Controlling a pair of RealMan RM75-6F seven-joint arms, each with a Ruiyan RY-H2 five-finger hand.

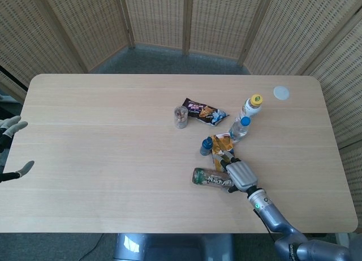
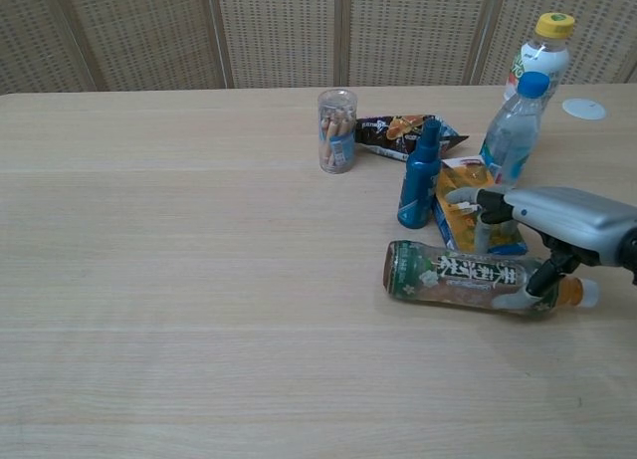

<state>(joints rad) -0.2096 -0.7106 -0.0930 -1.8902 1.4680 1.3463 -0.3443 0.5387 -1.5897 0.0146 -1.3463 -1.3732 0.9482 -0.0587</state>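
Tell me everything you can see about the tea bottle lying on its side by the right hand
The tea bottle lies on its side on the table, base to the left, white cap to the right. It looks like clear plastic holding brown liquid, wrapped in a dark green label with white lettering. The right hand reaches over its cap end, fingers down behind it and thumb against its front. The orange snack packet lies just behind.

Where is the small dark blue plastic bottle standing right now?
In the chest view, the small dark blue plastic bottle stands upright right of centre, beside the orange snack packet and behind the lying green-labelled tea bottle.
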